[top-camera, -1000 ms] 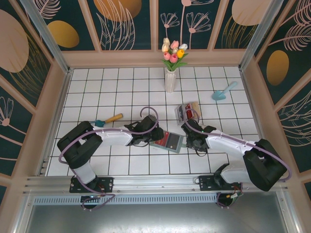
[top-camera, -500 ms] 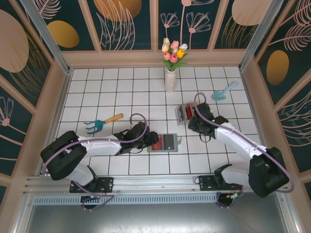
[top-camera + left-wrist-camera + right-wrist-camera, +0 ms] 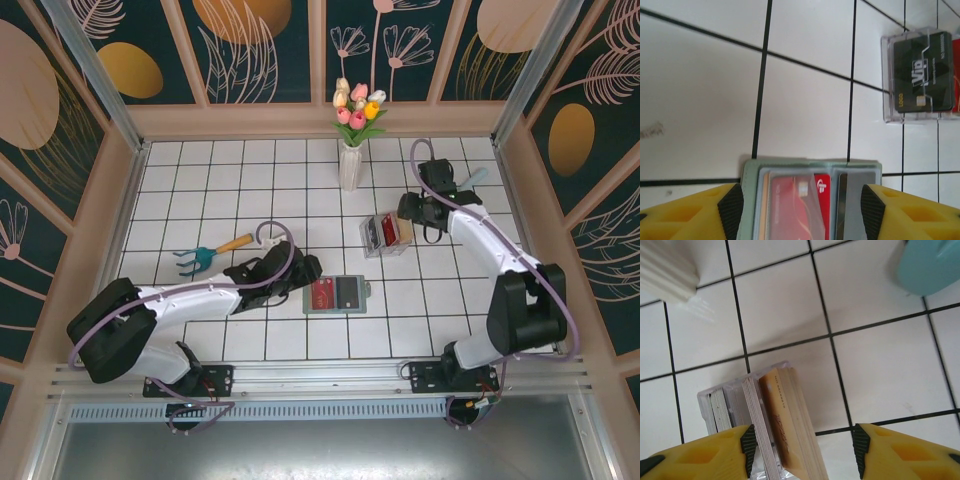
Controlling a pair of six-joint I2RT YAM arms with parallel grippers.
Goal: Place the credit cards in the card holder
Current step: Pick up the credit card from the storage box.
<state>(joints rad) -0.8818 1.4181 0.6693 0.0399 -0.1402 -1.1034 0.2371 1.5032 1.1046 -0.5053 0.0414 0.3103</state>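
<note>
Red card (image 3: 795, 202) in holder (image 3: 812, 167); left gripper (image 3: 800, 210) open, facing it. Right gripper (image 3: 804, 450) open by cards (image 3: 782, 425) in box (image 3: 715, 400); fetch step, I'd say; next: close in, pinch one.

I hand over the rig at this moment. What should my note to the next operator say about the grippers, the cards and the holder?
The left gripper is open at the open card holder, which lies flat on the table. The right gripper is open over the clear box, holding nothing.
Done: one red card and one dark card are in holder slots.
Left: the tan cards and the dark card in the box.
</note>
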